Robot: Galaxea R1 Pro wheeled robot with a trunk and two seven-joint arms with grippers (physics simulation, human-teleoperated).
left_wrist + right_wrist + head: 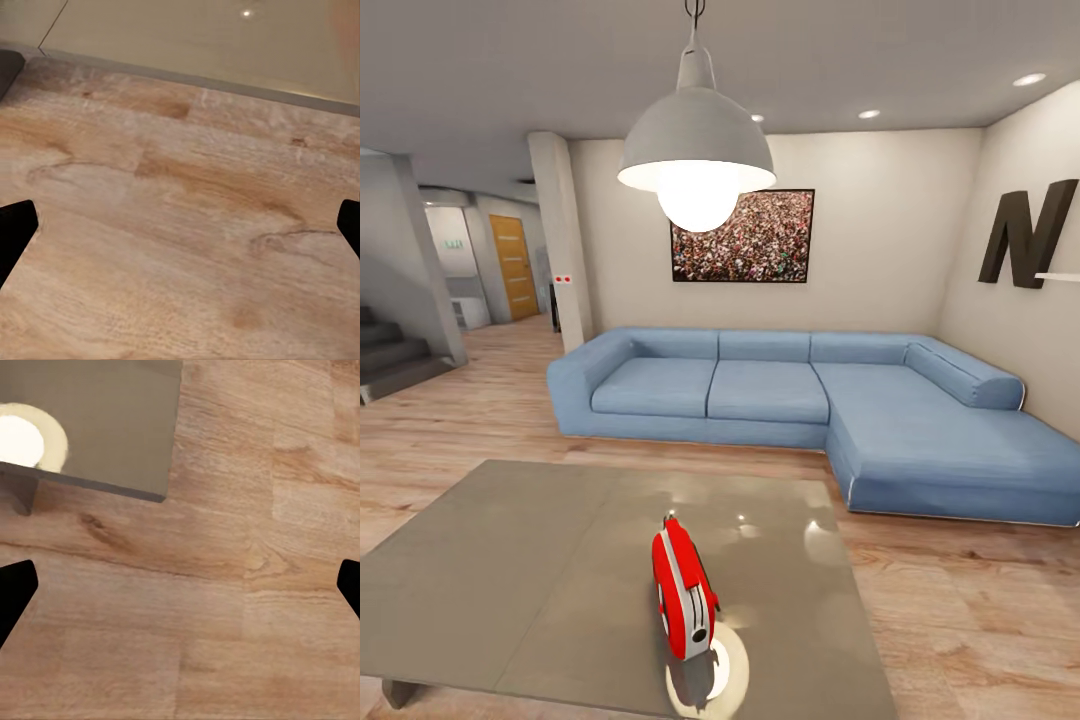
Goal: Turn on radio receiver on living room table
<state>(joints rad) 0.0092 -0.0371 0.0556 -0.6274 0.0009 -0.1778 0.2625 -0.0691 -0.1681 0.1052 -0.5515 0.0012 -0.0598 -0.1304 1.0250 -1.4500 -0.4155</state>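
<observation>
- Left hand (180, 225): we see both black fingertips (15, 232) at the frame edges, spread wide, holding nothing, over the wood floor (172, 195).
- Right hand (180, 585): fingers likewise spread and empty above the floor; a corner of the table (112, 427) lies just beyond.
- Radio receiver (683, 590): we note it upright on the table (540, 560), near its front edge, narrow side toward us, with a lamp reflection beside it.
- Beyond the table: blue sofa (780, 395), pendant lamp (697, 160), crowd picture (745, 238), letter N (1025, 232).
</observation>
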